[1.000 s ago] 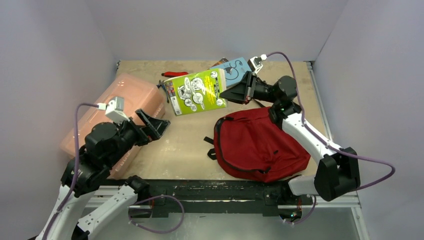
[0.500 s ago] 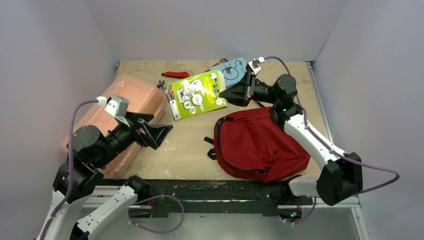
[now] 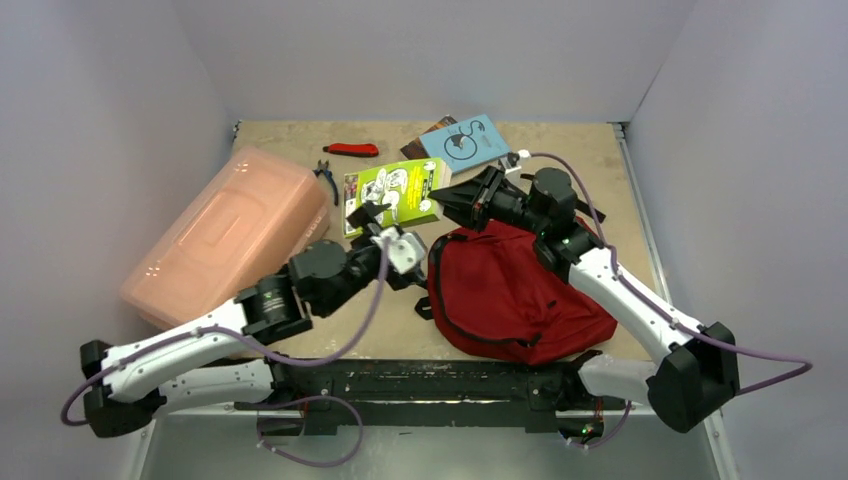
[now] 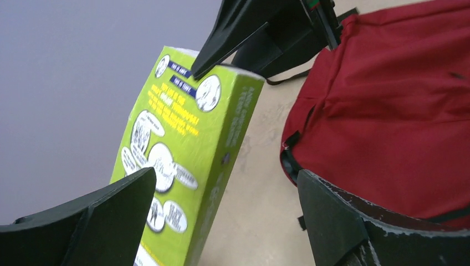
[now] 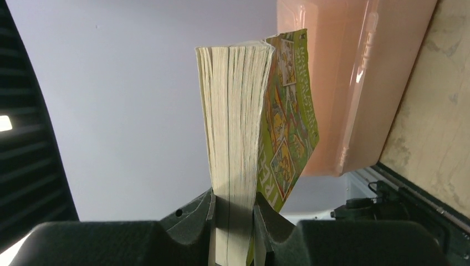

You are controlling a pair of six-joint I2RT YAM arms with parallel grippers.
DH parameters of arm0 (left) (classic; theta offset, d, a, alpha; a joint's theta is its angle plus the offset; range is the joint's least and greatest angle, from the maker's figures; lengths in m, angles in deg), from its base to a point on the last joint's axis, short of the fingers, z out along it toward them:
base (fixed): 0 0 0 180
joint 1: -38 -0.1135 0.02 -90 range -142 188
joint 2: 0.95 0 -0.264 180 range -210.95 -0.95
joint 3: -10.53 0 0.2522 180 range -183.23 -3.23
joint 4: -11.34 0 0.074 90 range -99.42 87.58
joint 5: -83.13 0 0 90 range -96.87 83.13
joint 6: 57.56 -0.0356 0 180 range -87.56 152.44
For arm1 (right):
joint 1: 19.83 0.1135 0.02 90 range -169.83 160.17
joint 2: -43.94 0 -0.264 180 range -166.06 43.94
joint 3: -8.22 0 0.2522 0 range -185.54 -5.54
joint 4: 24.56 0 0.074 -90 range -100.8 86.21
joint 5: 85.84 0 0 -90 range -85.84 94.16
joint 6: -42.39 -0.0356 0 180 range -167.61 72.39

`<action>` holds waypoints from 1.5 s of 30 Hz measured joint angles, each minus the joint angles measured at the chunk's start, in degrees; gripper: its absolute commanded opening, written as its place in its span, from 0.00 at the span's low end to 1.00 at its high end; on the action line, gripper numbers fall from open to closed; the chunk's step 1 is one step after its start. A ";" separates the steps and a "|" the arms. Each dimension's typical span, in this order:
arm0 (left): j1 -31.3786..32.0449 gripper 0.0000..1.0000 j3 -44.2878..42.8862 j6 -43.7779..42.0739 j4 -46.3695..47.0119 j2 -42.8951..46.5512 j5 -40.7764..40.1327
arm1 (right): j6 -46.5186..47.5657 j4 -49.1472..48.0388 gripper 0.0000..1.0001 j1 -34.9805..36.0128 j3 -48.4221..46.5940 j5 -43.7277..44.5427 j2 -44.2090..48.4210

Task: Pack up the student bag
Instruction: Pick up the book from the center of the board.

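Note:
The red backpack [image 3: 515,290] lies at the front right of the table, its black strap at its left edge; it also shows in the left wrist view [image 4: 399,111]. My right gripper [image 3: 447,193] is shut on a thick green paperback [image 3: 390,193] and holds it off the table just behind the bag's upper left corner; the right wrist view shows the page block [image 5: 235,144] pinched between the jaws. My left gripper [image 3: 372,222] is open, just left of the bag and below the book [image 4: 177,155], which stands between its fingers' line of sight.
A pink translucent plastic box [image 3: 225,235] lies at the left. A blue book [image 3: 465,142] with a dark booklet under it lies at the back. A red-handled cutter [image 3: 352,150] and small pliers [image 3: 328,178] lie behind the box.
My left arm has swung from beside the pink box across to the middle, beside the bag and under the book. My right gripper has held the green book in about the same place.

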 measured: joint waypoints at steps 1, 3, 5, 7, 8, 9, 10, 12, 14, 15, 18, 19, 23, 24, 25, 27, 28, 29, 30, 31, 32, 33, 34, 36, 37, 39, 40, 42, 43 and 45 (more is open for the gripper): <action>1.70 0.98 1.49 -2.80 3.23 -1.90 -2.99 | -0.94 0.07 0.00 0.85 0.90 1.36 0.74; 3.91 0.95 3.34 -7.54 9.14 -5.53 -7.54 | -2.58 0.17 0.00 2.45 2.51 3.54 1.97; 5.05 0.85 4.17 -11.26 14.75 -9.01 -11.54 | -3.67 0.79 0.00 4.00 3.67 5.88 3.04; 5.27 0.73 4.22 -13.75 19.43 -11.67 -15.63 | -4.24 1.95 0.00 5.09 4.07 8.02 3.98; 5.29 0.67 4.20 -14.43 21.03 -12.39 -17.20 | -4.35 2.51 0.00 5.38 4.09 8.76 4.48; 5.29 0.60 4.17 -15.06 22.82 -13.14 -19.15 | -4.46 3.17 0.00 5.57 4.09 9.66 5.09; 5.29 0.52 4.13 -15.39 23.96 -13.62 -20.63 | -4.48 3.74 0.00 5.70 4.09 10.36 5.77; 5.49 0.27 4.04 -15.58 25.66 -14.67 -22.75 | -4.96 3.85 0.00 5.77 4.09 12.02 6.82; 5.95 0.04 4.02 -15.63 26.53 -15.26 -23.63 | -5.20 3.80 0.14 5.81 4.09 13.29 7.58; 6.08 0.00 3.98 -16.63 26.05 -15.30 -23.50 | -5.18 3.74 0.27 5.84 4.04 13.49 7.74; 6.47 0.00 3.98 -14.34 23.30 -14.97 -24.13 | -1.95 5.29 0.68 6.27 3.63 13.79 7.63; 6.34 0.00 3.96 -12.02 21.79 -14.27 -24.46 | 1.16 6.12 0.80 6.27 2.62 13.73 7.32; 2.86 0.00 2.05 3.72 9.27 -8.41 -23.37 | 20.94 14.19 0.95 5.31 -7.72 14.38 6.14; -0.11 0.00 0.85 9.86 5.35 -6.25 -20.52 | 25.49 15.41 0.97 5.07 -9.94 14.49 6.25; -3.54 0.00 -0.26 15.82 2.45 -3.91 -17.84 | 28.74 15.80 0.98 4.83 -10.91 14.43 6.71; -9.57 0.00 -2.01 25.70 -1.16 0.22 -13.55 | 34.71 15.74 0.99 4.52 -10.14 13.97 9.09; -12.17 0.00 -3.06 30.34 -2.69 2.21 -11.56 | 36.20 15.10 0.99 4.50 -8.72 13.46 10.32; -14.21 0.00 -4.13 34.53 -3.96 3.80 -9.68 | 37.07 12.83 0.99 4.46 -5.84 12.20 12.02; -15.80 0.00 -4.90 38.73 -4.50 4.94 -7.39 | 36.79 9.46 0.99 4.52 -2.16 10.80 13.55; -17.11 0.00 -5.40 42.86 -4.48 6.14 -4.96 | 35.74 5.11 0.99 4.76 1.99 9.38 14.62; -18.21 0.00 -5.66 46.60 -4.02 6.91 -2.73 | 33.86 0.39 0.99 5.33 6.14 8.33 15.04; -19.37 0.00 -5.66 50.71 -3.37 7.45 -0.26 | 31.32 -4.94 0.99 6.27 10.21 7.54 14.84; -20.15 0.00 -5.62 53.83 -2.84 7.63 1.42 | 29.35 -8.44 0.99 7.08 12.52 6.73 14.36; -21.90 0.00 -4.35 61.26 0.35 7.61 5.68 | 24.37 -16.87 0.99 9.57 16.37 6.49 10.29; -22.56 0.00 -3.04 65.02 2.62 7.56 7.45 | 22.10 -20.41 0.99 10.69 17.57 6.54 8.13; -23.21 0.00 -0.17 70.95 6.99 7.52 9.84 | 18.45 -25.44 0.99 12.22 18.99 6.75 5.38; -23.32 0.00 1.42 73.72 9.18 7.50 10.75 | 16.55 -27.96 0.99 12.72 19.41 6.95 4.48; -23.52 0.00 4.22 78.53 12.59 7.02 12.33 | 13.20 -33.11 0.99 13.20 19.69 7.78 3.72; -23.54 0.00 5.64 80.48 14.23 6.91 12.98 | 11.65 -36.00 0.95 13.20 19.71 8.41 3.43; -23.58 0.00 8.15 83.93 16.94 7.04 13.44 | 8.76 -41.77 0.82 13.20 19.71 9.03 2.54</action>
